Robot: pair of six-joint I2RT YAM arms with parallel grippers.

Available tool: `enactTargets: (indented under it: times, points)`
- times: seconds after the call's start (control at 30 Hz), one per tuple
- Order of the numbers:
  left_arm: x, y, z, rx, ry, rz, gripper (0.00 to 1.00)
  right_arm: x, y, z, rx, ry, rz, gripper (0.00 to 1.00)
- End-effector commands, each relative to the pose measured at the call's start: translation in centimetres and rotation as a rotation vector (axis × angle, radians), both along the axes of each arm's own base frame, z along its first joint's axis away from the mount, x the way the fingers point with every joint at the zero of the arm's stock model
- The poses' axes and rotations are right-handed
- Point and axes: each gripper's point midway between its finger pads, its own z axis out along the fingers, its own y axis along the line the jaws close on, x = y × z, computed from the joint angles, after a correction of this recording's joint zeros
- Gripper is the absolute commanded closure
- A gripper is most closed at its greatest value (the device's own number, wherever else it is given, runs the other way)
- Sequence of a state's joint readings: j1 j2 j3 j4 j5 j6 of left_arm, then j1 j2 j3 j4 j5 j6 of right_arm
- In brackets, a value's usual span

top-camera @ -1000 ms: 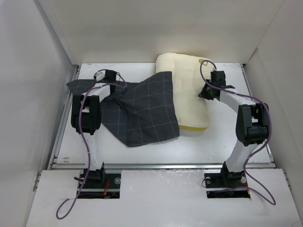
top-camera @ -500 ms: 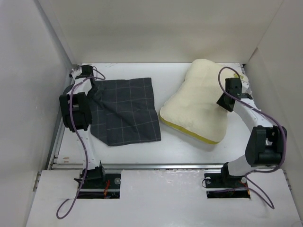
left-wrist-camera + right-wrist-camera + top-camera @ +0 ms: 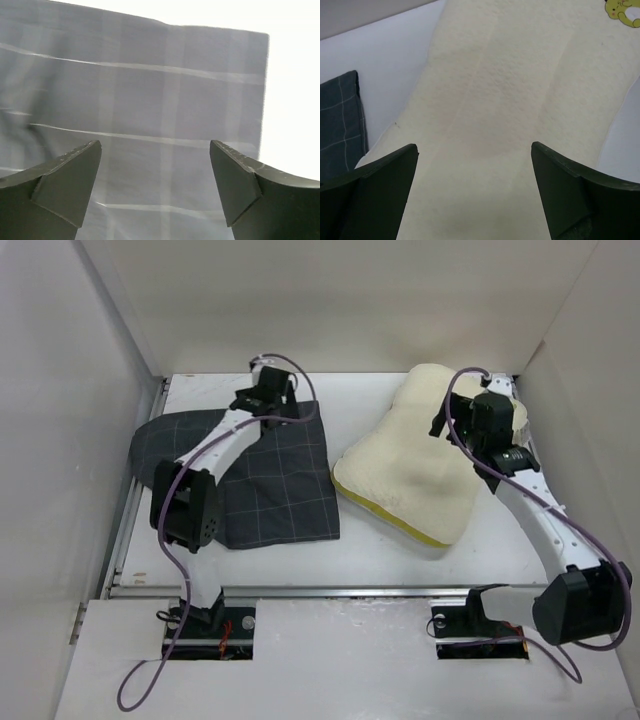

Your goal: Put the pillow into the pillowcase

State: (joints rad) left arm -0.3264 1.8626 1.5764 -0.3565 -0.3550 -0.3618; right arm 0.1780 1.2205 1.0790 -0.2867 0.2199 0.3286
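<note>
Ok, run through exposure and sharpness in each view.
Left wrist: the table beyond the pillowcase is blown out to pure white, and the dark fabric looks washed to a pale grey. Right wrist: evenly lit, the pillow texture is visible, and the fingers are near-black. Top external: soft, even light, only faint shadows under the arms, no glare.

1. The pillowcase (image 3: 150,90), below the left tool (image 3: 154,150), is dark charcoal grey with a thin pale windowpane grid.
2. The pillow (image 3: 510,100), below the right tool (image 3: 474,147), is cream, with a brighter yellow edge band (image 3: 395,523).
3. Ahead-right of that tool sits a yellow-green mark (image 3: 621,12), possibly a printed figure.
4. The surface (image 3: 380,550) is white.
</note>
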Motion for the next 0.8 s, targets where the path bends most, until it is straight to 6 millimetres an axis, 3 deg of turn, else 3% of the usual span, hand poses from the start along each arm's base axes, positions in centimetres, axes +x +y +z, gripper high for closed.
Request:
enactTargets:
  times: [0.0,0.1,0.3,0.33,0.53,0.77]
  points:
    - [-2.5,-5.1,-1.1,-0.029,0.048,-0.129,0.16,1.3,0.9,0.4,-0.014,-0.013,0.051,0.00]
    - [-3.8,-9.6,-2.1,-0.020,0.072,-0.226,0.25,1.5,1.4,-1.8,-0.016,0.053,0.060,0.00]
    - [-3.8,-12.9,-4.5,-0.012,0.135,-0.238,0.42,1.9,1.3,-4.3,-0.034,0.131,0.051,0.00]
    - [-3.0,-13.7,-4.9,0.001,0.127,-0.238,0.43,2.0,1.3,-3.8,-0.032,0.120,0.051,0.00]
    - [-0.7,-14.9,-6.2,0.012,0.129,-0.156,0.56,2.3,1.4,-5.5,-0.041,0.174,0.051,0.00]
    - [1.2,-16.0,-8.4,-0.014,0.147,-0.138,0.61,2.7,0.8,-6.3,-0.068,0.208,0.017,0.00]
